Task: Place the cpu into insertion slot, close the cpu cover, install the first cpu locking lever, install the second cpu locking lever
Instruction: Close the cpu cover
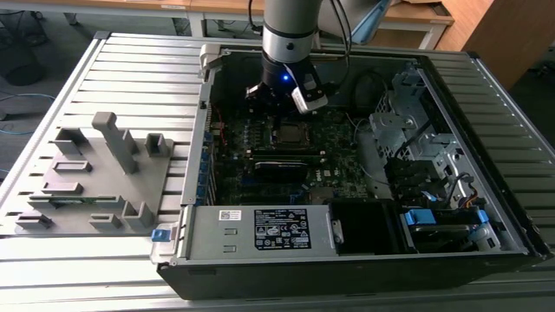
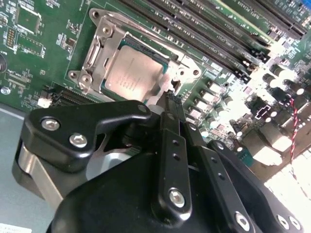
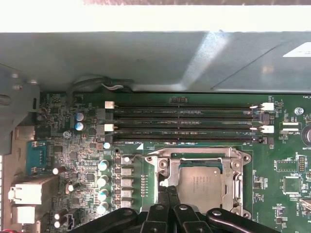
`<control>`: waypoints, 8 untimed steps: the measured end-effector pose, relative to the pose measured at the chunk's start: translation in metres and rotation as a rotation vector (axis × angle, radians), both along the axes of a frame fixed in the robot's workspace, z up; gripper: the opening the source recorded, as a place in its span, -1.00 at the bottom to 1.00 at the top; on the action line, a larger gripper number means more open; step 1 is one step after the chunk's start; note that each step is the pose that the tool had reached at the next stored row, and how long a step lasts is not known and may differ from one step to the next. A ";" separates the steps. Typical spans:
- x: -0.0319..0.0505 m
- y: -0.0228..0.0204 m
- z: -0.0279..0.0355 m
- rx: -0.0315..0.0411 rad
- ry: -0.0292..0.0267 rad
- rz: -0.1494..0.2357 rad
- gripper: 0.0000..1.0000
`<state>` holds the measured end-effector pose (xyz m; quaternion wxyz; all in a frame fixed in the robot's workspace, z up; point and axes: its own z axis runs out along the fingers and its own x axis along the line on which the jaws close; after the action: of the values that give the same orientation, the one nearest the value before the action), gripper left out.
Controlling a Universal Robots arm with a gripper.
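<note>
The cpu [image 3: 199, 183] [image 2: 133, 73], a grey metal square, sits in the insertion slot [image 1: 290, 134] on the green board. Around it the silver cpu cover [image 3: 194, 156] [image 2: 104, 46] lies flat, and the chip's top shows through the cover's cut-out. My gripper [image 3: 167, 190] [image 2: 167, 97] [image 1: 282, 110] is shut, its black fingertips pressed together right at one edge of the socket frame. Nothing shows between the fingers [image 2: 172, 145]. I cannot make out the thin locking levers.
Long black memory slots [image 3: 184, 121] run beside the socket, with capacitors [image 3: 103, 179] nearby. The case wall [image 3: 146, 58] rises behind them. A power supply [image 1: 260, 231] and drive cage [image 1: 416, 143] crowd the case. A grey fixture tray [image 1: 95, 175] lies at the exterior view's left.
</note>
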<state>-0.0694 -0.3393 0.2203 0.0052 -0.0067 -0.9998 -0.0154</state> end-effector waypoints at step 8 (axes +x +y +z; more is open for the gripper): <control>0.0016 -0.0008 0.0000 0.0000 0.0000 0.000 -0.79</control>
<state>-0.0678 -0.3400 0.2203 0.0052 -0.0067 -0.9998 -0.0154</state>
